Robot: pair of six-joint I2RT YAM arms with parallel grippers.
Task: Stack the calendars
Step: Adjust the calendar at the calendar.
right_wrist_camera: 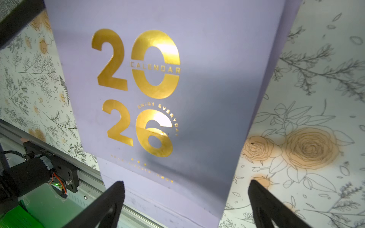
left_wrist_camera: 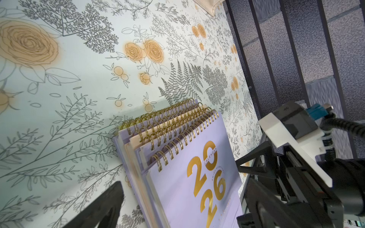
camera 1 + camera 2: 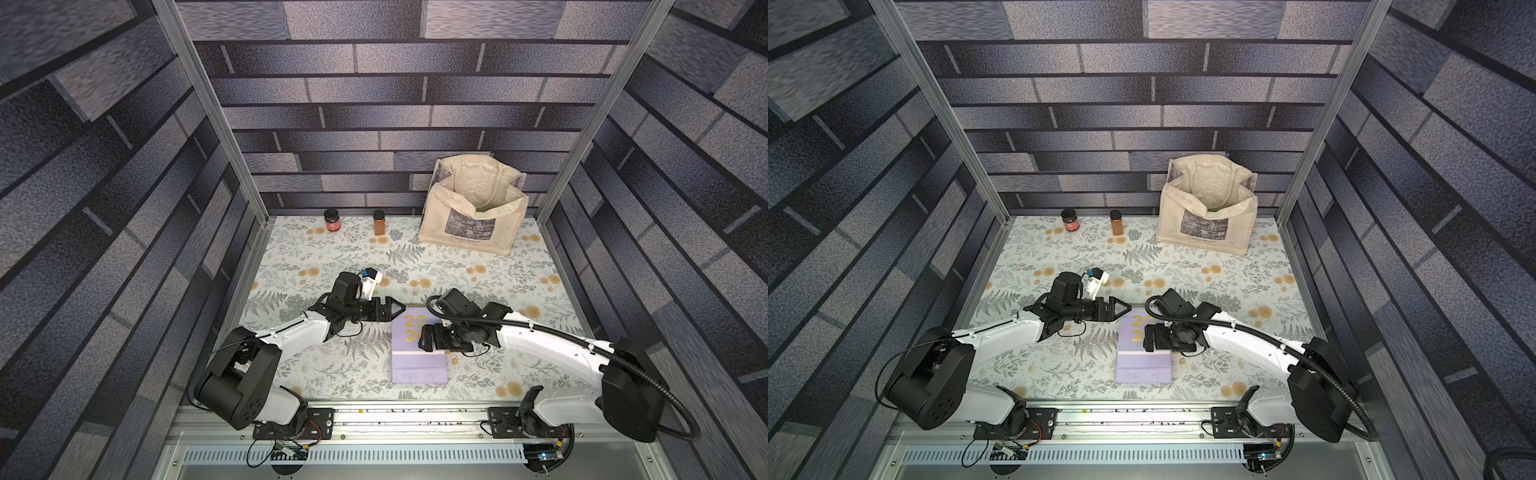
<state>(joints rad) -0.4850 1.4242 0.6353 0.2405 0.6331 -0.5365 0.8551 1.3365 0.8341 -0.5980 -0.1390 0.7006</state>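
Calendar stack [image 3: 419,368]: top cover partly hidden under right gripper [image 3: 424,338] in both top views; gold digits only partly readable there. Lower calendars show as edges and spiral coils only, in left wrist view; exact count not determinable. Stack cropped by frame edge in both wrist views. Left gripper [image 3: 397,309]: both fingers [image 2: 102,207] in left wrist view, cropped at edge. Tote bag [image 3: 473,224] caption, dark-lidded jar [image 3: 331,220] label, amber jar [image 3: 378,224] label: too small to read.

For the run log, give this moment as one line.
calendars: one pile, lilac on top | left tool: open, beside spiral edge | right tool: open, above cover | held: nothing
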